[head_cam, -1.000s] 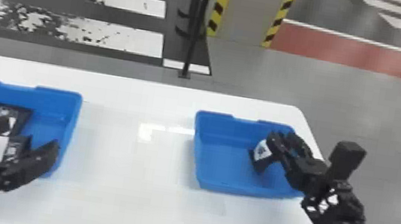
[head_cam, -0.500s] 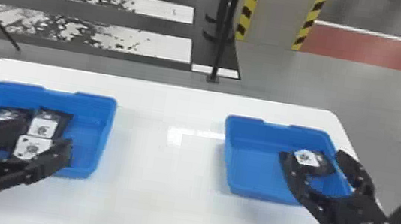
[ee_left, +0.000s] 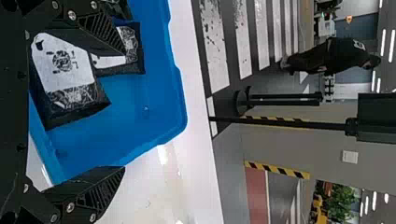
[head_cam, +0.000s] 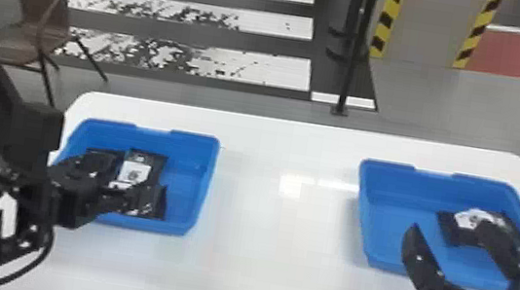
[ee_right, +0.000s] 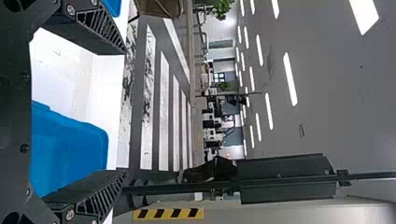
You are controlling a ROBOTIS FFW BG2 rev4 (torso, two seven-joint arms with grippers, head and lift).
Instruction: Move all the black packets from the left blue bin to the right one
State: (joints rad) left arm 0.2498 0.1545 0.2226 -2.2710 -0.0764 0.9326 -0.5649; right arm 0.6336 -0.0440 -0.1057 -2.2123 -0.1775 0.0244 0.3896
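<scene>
Overlapped packets (head_cam: 135, 172) in the left blue bin (head_cam: 204, 188) could be snagged together by the spread left gripper (ee_left: 123, 109); in the right blue bin (head_cam: 385, 220), a packet (head_cam: 454, 231) could be nudged by the right gripper (head_cam: 447, 226), its fingers parted. Creased black wrapping is topped with white labels (ee_left: 63, 63); smooth plastic bins are rounded at the corners

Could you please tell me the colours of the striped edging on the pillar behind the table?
The striped edging is yellow and black, seen best in the head view.

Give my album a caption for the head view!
Black packets in the left blue bin, the robot's open right hand at the right bin.
</scene>
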